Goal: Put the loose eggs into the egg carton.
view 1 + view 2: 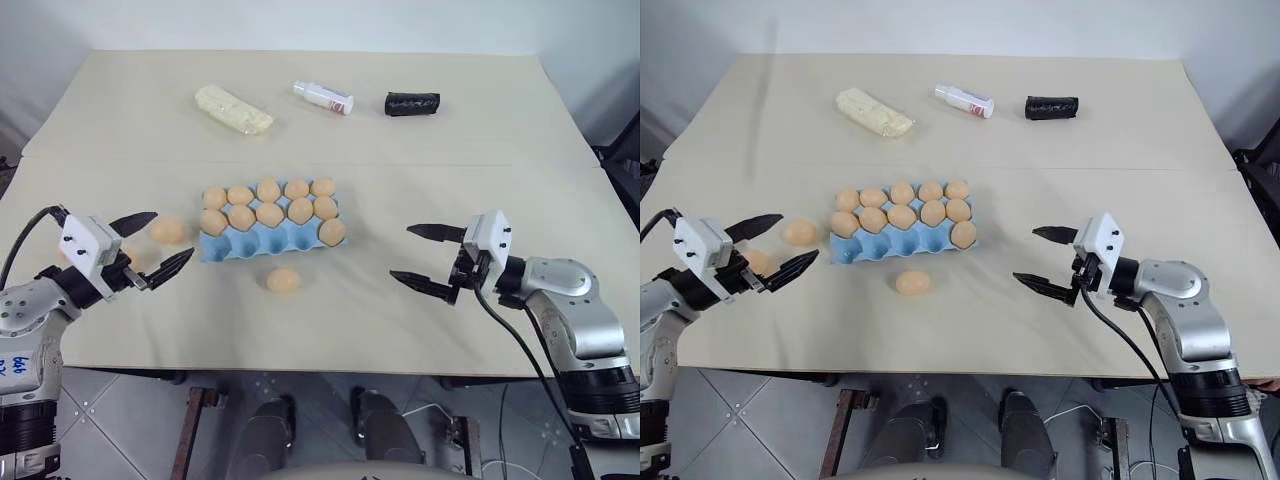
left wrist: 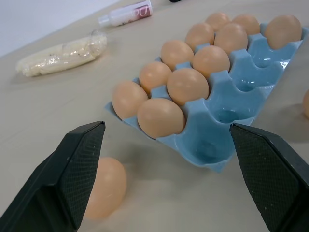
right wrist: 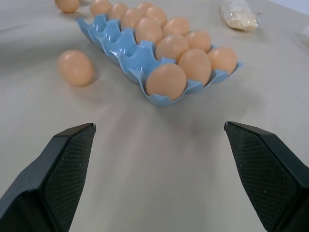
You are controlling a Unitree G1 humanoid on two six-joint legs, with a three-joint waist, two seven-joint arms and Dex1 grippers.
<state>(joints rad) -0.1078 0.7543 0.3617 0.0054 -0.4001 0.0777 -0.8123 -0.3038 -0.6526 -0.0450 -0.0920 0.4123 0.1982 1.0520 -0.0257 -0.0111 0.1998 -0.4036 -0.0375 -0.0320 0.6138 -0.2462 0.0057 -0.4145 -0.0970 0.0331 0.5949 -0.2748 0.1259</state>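
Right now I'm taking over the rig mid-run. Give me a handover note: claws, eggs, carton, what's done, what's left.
Left claw: open, empty, by the carton's left end.
Right claw: open, empty, off the carton's right side.
Egg carton: mid-table, eleven eggs seated. Back and middle rows are full, and the front row holds one egg at its right end.
Loose eggs: one left of the carton, at the left claw's tips; one in front of the carton; a third seems to lie under the left claw.
Left to do: move the loose eggs into the empty front cups.

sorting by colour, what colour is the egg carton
Light blue; the egg carton shows best in the left wrist view.
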